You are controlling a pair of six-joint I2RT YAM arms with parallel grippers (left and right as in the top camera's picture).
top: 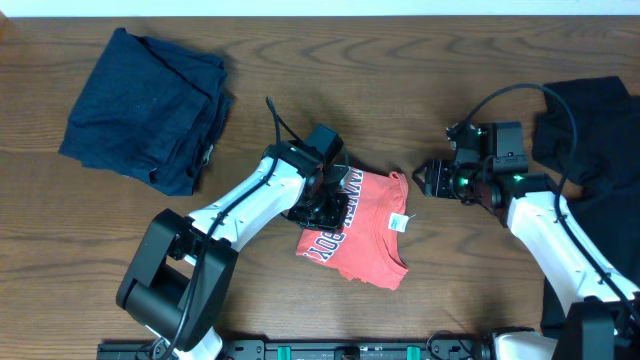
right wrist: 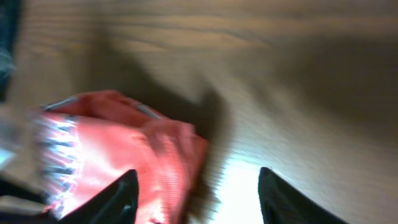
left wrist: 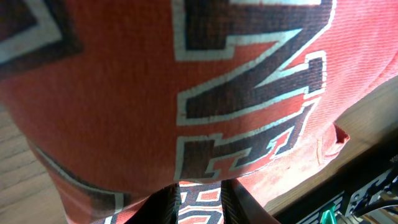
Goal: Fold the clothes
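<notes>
1. While the folding is looking only partly done from overhead, the coral-red T-shirt (top: pixel 365 225) is lying as a rumpled, roughly doubled slab in the middle of the wooden table (top: pixel 400 80), its small white neck label (top: pixel 398 222) showing; the left gripper (top: pixel 322 205) is bearing down on its left edge, the right gripper (top: pixel 425 180) is hovering just beside the collar, a dark navy garment (top: pixel 145 105) is sitting loosely folded at far left, and black garments (top: pixel 590 140) are waiting in a limp heap at far right
2. Seen from the left wrist, the left gripper (left wrist: pixel 198 202) is pinching a ridge of the soft knit cotton between narrow jaws, with white-edged block lettering (left wrist: pixel 249 93) bulging above
3. Seen, blurred, from the right wrist, the right gripper (right wrist: pixel 196 193) is standing wide and empty, with the shirt's thick folded corner (right wrist: pixel 118 149) lying near its left finger on glossy wood
</notes>
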